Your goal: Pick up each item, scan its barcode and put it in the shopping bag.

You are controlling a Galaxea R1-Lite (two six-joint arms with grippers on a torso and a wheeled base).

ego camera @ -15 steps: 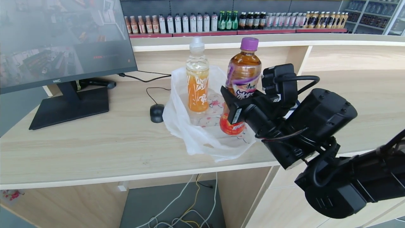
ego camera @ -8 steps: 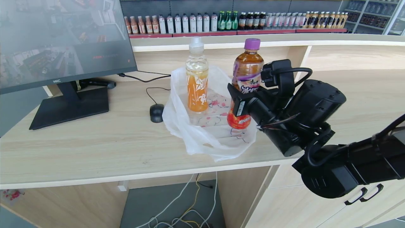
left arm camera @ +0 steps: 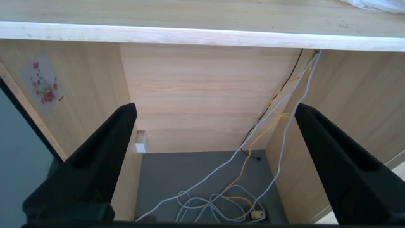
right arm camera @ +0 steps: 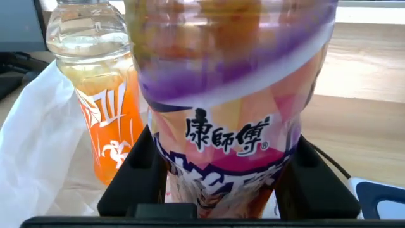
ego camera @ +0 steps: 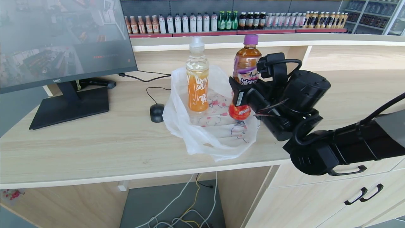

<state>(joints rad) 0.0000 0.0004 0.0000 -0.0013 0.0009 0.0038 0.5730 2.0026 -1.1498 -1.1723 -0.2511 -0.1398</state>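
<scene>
My right gripper [ego camera: 243, 96] is shut on a tea bottle [ego camera: 245, 74] with a purple cap, holding it upright over the right side of the white shopping bag [ego camera: 208, 128] on the counter. In the right wrist view the tea bottle [right arm camera: 234, 107] sits between the fingers [right arm camera: 136, 171]. An orange drink bottle [ego camera: 197, 76] with a clear cap stands upright in the bag, to the left of the held one; the same orange bottle [right arm camera: 101, 95] appears in the right wrist view. My left gripper [left arm camera: 215, 164] hangs open below the counter edge, with nothing between its fingers.
A monitor [ego camera: 60, 41] on a black stand occupies the counter's left. A black mouse [ego camera: 156, 112] lies just left of the bag, its cable running back. Behind the counter a raised ledge [ego camera: 316, 39] and shelves of bottles. Loose cables [left arm camera: 221, 196] hang under the counter.
My right gripper has carried the tea bottle away from me and slightly right, lower over the bag. The orange bottle and bag have stayed put.
</scene>
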